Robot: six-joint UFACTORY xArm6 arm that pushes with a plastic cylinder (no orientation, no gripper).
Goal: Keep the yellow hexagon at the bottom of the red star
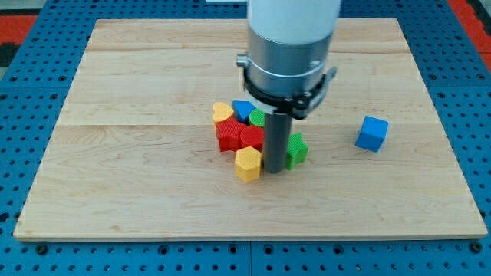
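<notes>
Since there's no gripper on this rig, everything here comes down to where the rod sits and what it can nudge.

My tip: my tip [273, 169] is down on the wooden board [138, 192], just to the view's right of the yellow hexagon [248, 163], looks like touching or nearly so. No jaws to open or close, it's just a plain rod end, nothing clamped.

Yellow hexagon: sits at the bottom edge of the cluster, right under the red pieces, so it's pretty much where the task wants it.

Red star: I'm reading the red block [251, 138] above and to the view's left of the hexagon as the star; there's another red block [228, 135] beside it on the view's right, and honestly the shapes are hard to tell apart at this size.

Rest of the pile: yellow heart [222, 113] at top left, a blue block [243, 110] and a green block [257, 117] behind, partly hidden by the arm. A green star-ish block [296, 150] is just right of the rod.

Loner: blue cube [372, 133] well apart on the view's right, not in play.

Why the tip's there, my guess: it's flanking the hexagon so it can fine-tune it sideways under the star.

Risk: everything's packed tight, so a sloppy push probably drags the reds along too.
</notes>
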